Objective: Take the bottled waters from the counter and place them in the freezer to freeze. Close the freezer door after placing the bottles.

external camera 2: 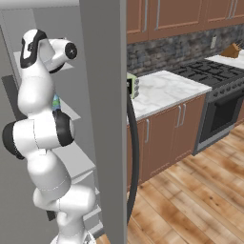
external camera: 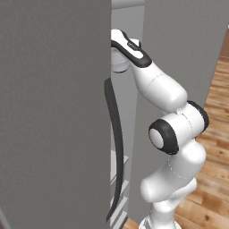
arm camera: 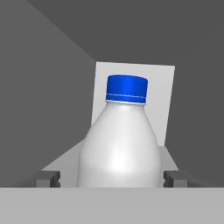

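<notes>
A bottled water (arm camera: 119, 144), whitish with a blue cap, stands upright on a pale shelf (arm camera: 65, 162) inside the freezer, close in front of the hand camera. My gripper (arm camera: 111, 178) is open. Its dark fingertips (arm camera: 48, 178) stand on either side of the bottle's base with a gap on each side. From the base views, my arm reaches through the gap between the freezer's grey doors (external camera: 53, 112), and the hand is hidden inside. The counter (external camera 2: 162, 90) lies to the right of the freezer.
The open freezer door (external camera 2: 105, 119) with its long dark handle (external camera 2: 133, 157) stands edge-on just right of my arm. Another dark handle (external camera: 117, 147) hangs close to my arm on the left. A black stove (external camera 2: 209, 71) sits beyond the counter. Wooden floor (external camera 2: 190, 200) lies open at the right.
</notes>
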